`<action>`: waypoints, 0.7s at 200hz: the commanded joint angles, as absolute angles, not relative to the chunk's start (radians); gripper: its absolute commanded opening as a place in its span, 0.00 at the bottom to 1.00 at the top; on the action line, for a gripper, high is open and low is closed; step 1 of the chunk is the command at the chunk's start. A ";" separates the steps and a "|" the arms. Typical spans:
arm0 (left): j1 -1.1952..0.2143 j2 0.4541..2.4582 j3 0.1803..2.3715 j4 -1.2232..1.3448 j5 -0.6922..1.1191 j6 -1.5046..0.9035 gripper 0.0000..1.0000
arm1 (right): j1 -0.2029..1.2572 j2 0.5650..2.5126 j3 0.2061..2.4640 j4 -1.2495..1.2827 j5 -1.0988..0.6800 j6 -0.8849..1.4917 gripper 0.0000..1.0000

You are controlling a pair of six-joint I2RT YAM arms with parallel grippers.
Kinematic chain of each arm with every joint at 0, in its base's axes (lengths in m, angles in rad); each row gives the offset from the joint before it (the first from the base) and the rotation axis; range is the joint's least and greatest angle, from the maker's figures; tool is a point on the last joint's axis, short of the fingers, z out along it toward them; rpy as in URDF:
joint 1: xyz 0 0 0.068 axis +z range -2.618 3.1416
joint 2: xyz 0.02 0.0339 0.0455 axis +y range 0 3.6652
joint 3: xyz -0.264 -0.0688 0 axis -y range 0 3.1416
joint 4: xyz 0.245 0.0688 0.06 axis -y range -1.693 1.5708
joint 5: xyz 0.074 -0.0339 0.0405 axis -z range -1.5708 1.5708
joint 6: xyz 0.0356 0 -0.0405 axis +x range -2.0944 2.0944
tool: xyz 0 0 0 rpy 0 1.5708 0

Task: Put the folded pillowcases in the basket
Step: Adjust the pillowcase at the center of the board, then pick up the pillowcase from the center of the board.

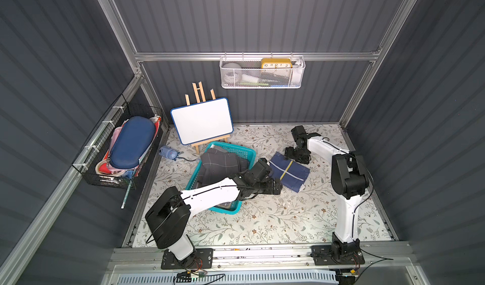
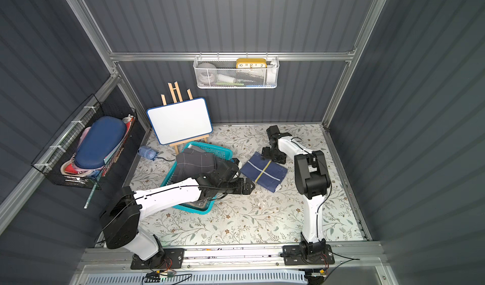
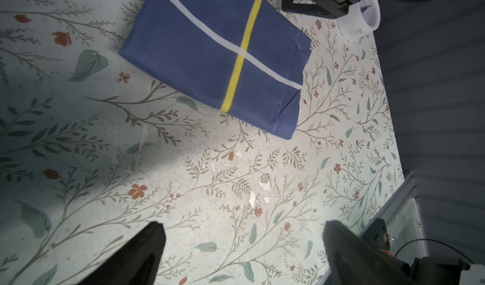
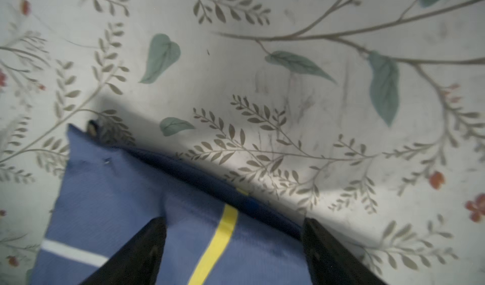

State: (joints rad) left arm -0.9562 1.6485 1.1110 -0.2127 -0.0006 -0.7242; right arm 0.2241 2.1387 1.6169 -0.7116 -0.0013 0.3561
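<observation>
The folded pillowcase (image 1: 288, 171), navy with a white stripe and a yellow one crossing, lay flat on the floral table (image 1: 262, 218). It was just beside the basket (image 1: 237, 149), not in it.

The right gripper (image 4: 233, 220) stood over the pillowcase's far edge with its jaws spread wide. One fingertip was down on the cloth where it puckered and the other was at the border of the fold, and nothing was pinched. That close view was blurred and the cloth ran off the frame, so I could not tell how much of it lay beneath the jaws. In both top views the gripper covered that corner.

The left gripper (image 3: 244, 224) hung wide apart over bare table near the pillowcase, holding nothing. Its wrist view showed the fingertips and the folded pillowcase.

The left arm (image 1: 210, 191) crossed the basket's near half and hid much of it. A grey checked cloth (image 1: 220, 163) bulged above the rim, and I couldn't make out what lay under it.
</observation>
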 commanded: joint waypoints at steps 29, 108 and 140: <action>-0.953 1.736 1.168 -0.215 -0.019 -0.761 1.00 | 0.227 2.077 1.489 -0.720 -0.061 0.376 0.81; -0.898 1.839 1.078 -0.058 0.074 -0.802 0.93 | 0.285 1.694 0.915 -0.439 -0.120 0.580 0.74; -0.897 1.934 1.140 -0.022 0.102 -0.757 0.84 | 0.290 1.657 0.849 -0.380 -0.138 0.616 0.73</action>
State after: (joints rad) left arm -0.8997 1.8675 1.0992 -0.0719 0.0551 -0.7918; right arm 0.2840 1.6489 0.9070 -0.4316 -0.0914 0.5545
